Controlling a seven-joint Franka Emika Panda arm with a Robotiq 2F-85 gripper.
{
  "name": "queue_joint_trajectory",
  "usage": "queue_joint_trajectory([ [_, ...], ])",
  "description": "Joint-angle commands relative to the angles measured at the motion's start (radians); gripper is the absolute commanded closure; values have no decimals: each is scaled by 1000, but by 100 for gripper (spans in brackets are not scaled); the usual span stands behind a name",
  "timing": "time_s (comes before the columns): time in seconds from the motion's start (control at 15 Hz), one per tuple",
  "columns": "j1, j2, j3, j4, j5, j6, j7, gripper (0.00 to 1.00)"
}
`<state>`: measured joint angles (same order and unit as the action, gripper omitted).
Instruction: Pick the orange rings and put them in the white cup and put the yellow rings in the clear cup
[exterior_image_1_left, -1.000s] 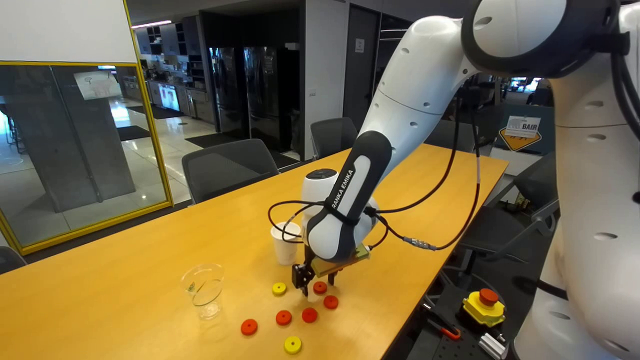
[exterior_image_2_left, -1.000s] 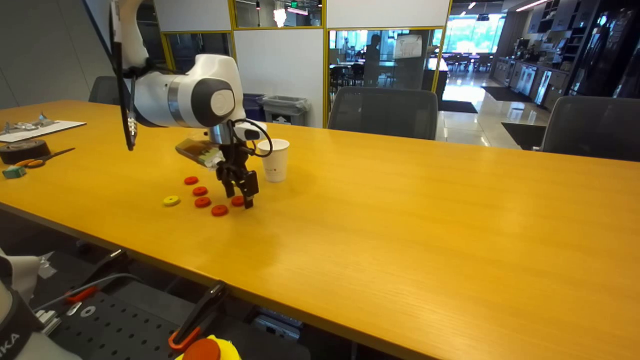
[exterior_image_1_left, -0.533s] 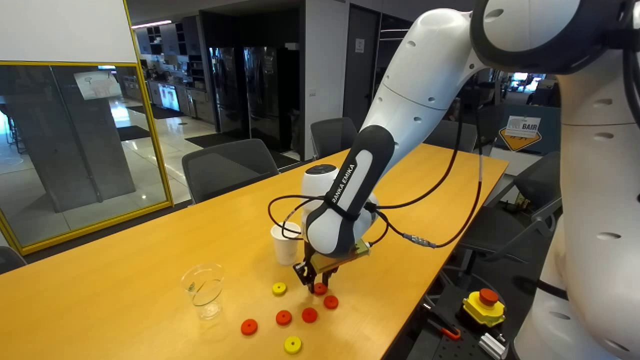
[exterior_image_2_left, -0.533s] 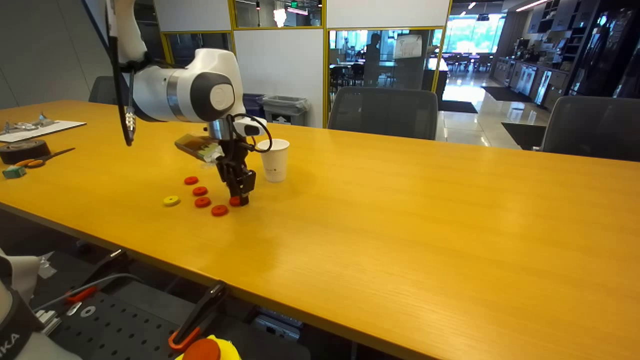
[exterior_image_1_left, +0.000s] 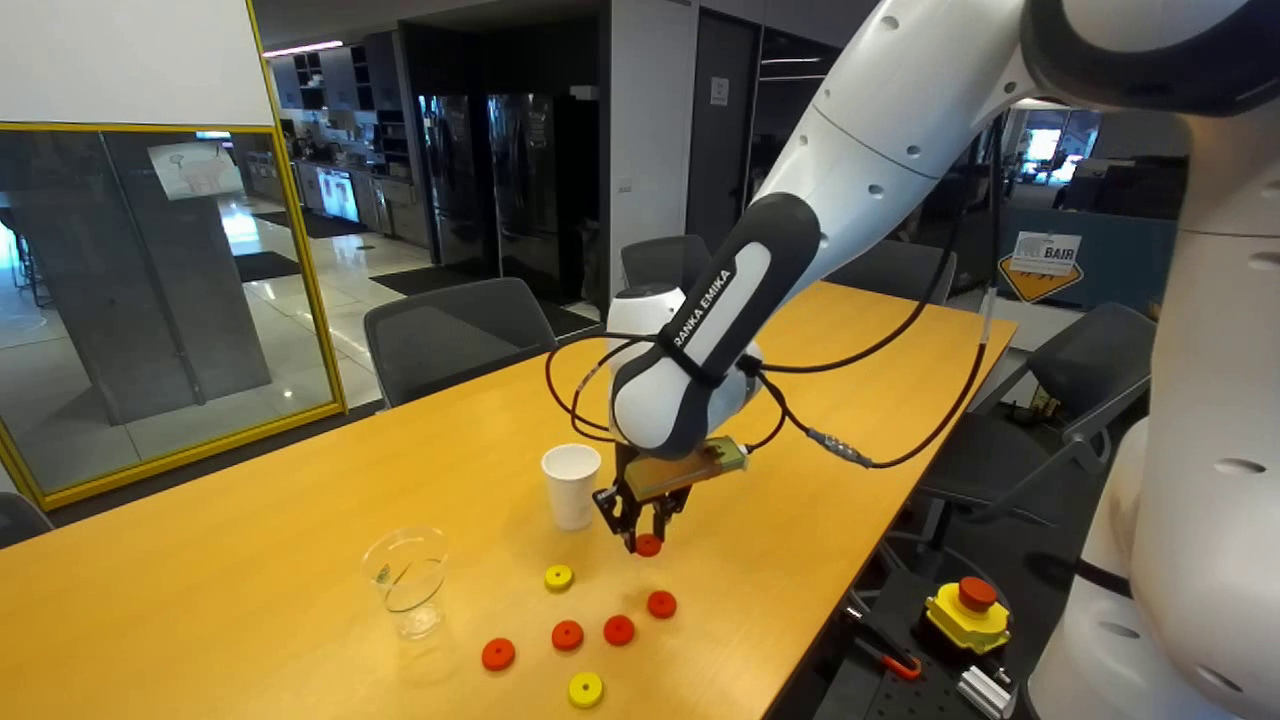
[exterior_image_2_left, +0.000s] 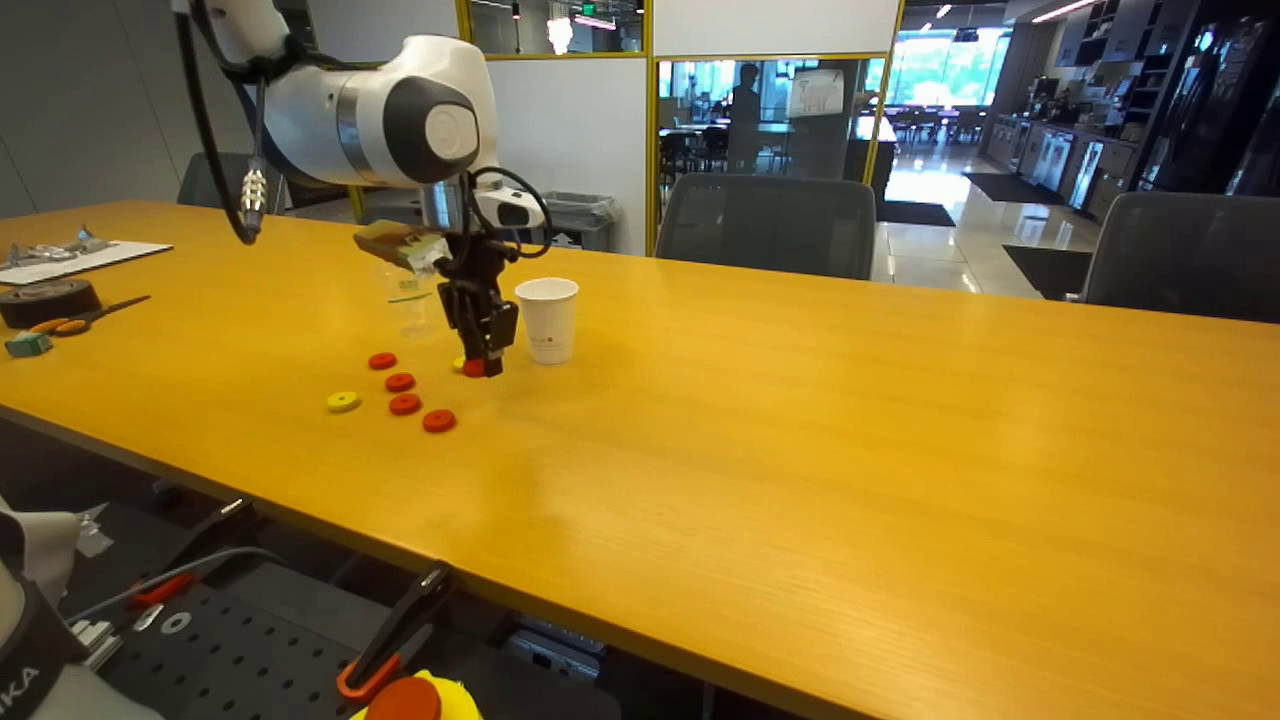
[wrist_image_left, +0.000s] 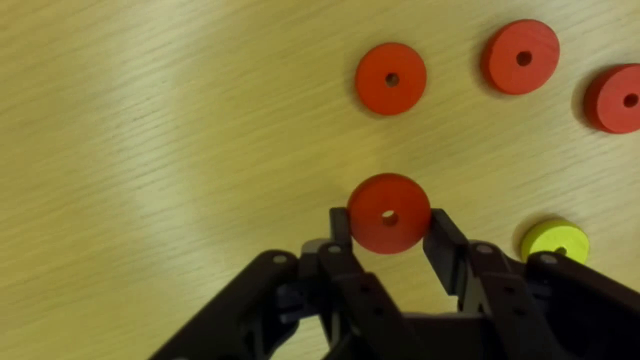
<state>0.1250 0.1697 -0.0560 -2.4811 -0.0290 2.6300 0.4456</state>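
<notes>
Exterior view: had 1 orange ring (exterior_image_1_left: 648, 546) clamped in the jaws, risked a slip from edge-only contact or, approaching low, toppling the nearby white cup (exterior_image_1_left: 572, 488).

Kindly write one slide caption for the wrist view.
Black gripper pinches a flat round orange ring over a wooden table bearing three more orange rings and a flat yellow ring.

- In an exterior view: cup (exterior_image_1_left: 572, 490) on the table (exterior_image_1_left: 250, 590).
- Tumbler (exterior_image_1_left: 405, 582): left of the cup, before it.
- Gripper (exterior_image_1_left: 645, 541): right of the cup, ring (exterior_image_1_left: 649, 547) between its jaws.
- One ring (exterior_image_1_left: 558, 578): near, before the cup.
- Four rings (exterior_image_1_left: 567, 635): rough row farther before it.
- Last ring (exterior_image_1_left: 586, 690): farthest before it.
</notes>
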Motion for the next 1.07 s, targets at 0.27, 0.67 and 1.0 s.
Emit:
queue_joint_trajectory([
  [0.27, 16, -116, 88, 121, -17, -148, 33, 80],
  [0.67, 5, -98, 111, 244, -87, -204, 72, 79],
  [1.0, -23, -40, 83, 327, -143, -216, 68, 80],
])
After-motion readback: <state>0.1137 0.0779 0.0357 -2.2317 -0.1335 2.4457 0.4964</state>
